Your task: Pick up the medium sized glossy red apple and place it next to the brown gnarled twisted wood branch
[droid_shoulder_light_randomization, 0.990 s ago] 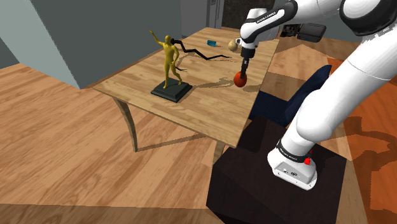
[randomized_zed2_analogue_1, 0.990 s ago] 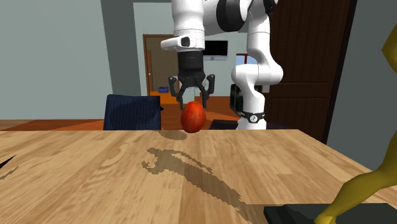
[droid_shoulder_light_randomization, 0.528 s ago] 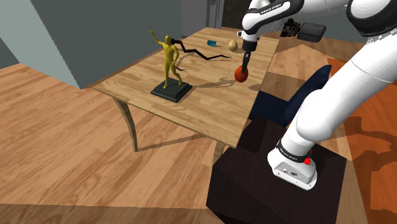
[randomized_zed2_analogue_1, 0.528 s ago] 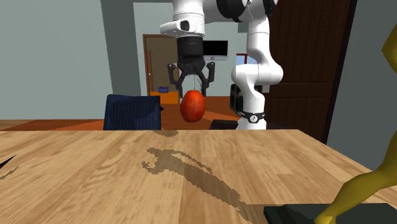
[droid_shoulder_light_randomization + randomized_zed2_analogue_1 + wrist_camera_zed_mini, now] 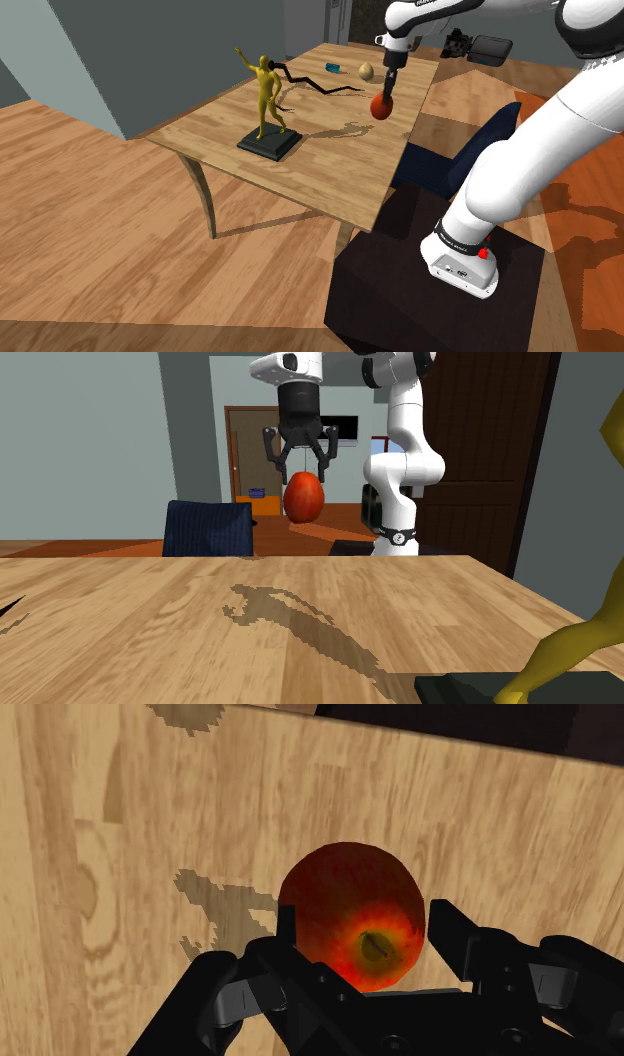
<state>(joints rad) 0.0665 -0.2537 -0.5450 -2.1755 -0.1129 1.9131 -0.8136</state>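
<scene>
Pinches the apple [image 5: 304, 498] between both fingers of the gripper [image 5: 304, 474]. Hangs clear above the table [image 5: 300, 150], near its stand-side edge, well apart from the branch [image 5: 318, 86] lying at the table's far end.

The apple [image 5: 350, 914] is deep red, shading to orange and yellow around its brown stem pit. The gripper [image 5: 304, 474] is mostly black. The tabletop [image 5: 150, 642] is pale wood with streaky grain and a ringed knot. On it, the figurine [image 5: 266, 95] is mustard yellow and its slab [image 5: 270, 146] dark grey. Toward the far edge are a blackish-brown branch [image 5: 325, 88], a teal object [image 5: 331, 67] and a tan ball [image 5: 366, 71]. The chair [image 5: 208, 529] is navy.
</scene>
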